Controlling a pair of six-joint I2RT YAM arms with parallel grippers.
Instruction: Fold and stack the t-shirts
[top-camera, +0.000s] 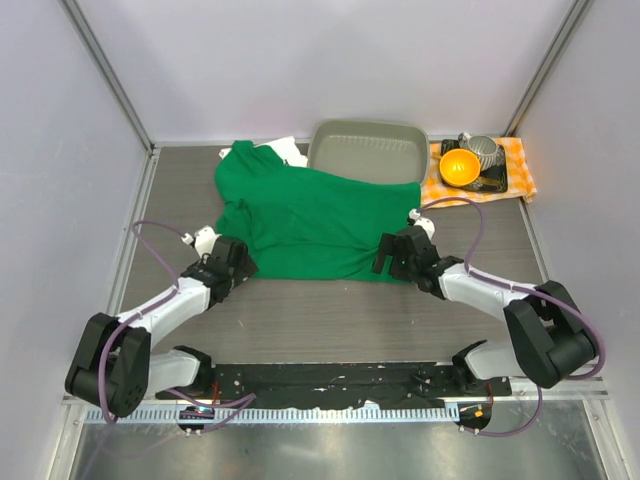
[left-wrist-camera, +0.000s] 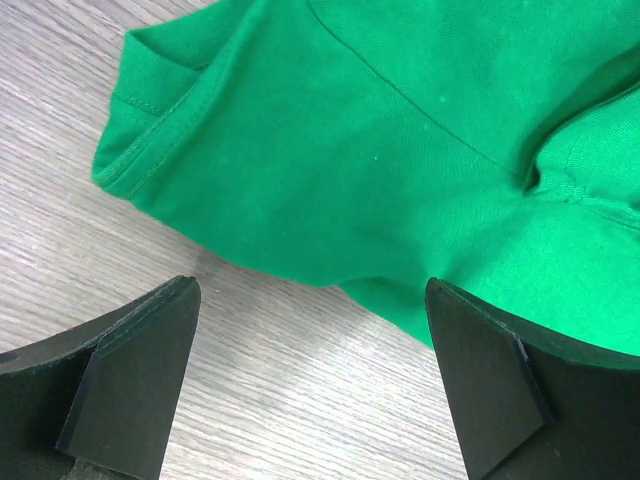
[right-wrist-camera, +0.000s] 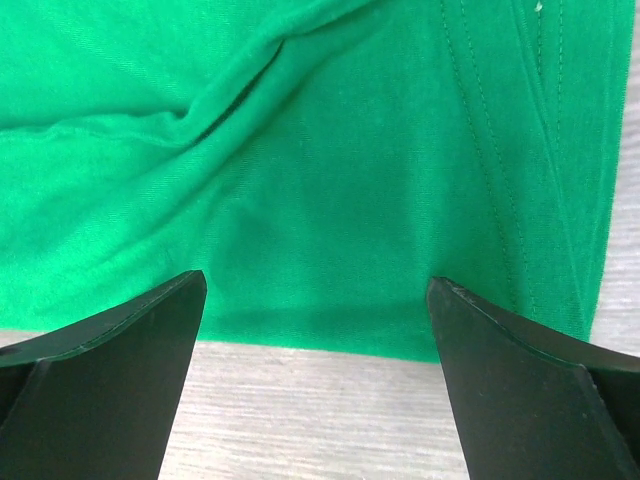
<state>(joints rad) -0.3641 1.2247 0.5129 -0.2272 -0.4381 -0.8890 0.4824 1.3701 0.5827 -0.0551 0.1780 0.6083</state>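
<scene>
We have the green t-shirt spread on the table, its far edge against the grey tray. A scrap of white cloth, perhaps the second shirt, shows past its collar. Our left gripper and right gripper hover at its near edge, one toward each side, both jaws wide apart and holding nothing. We judge they are placed to pinch that edge together for a fold.

Table bears green t-shirt (also tray)
</scene>
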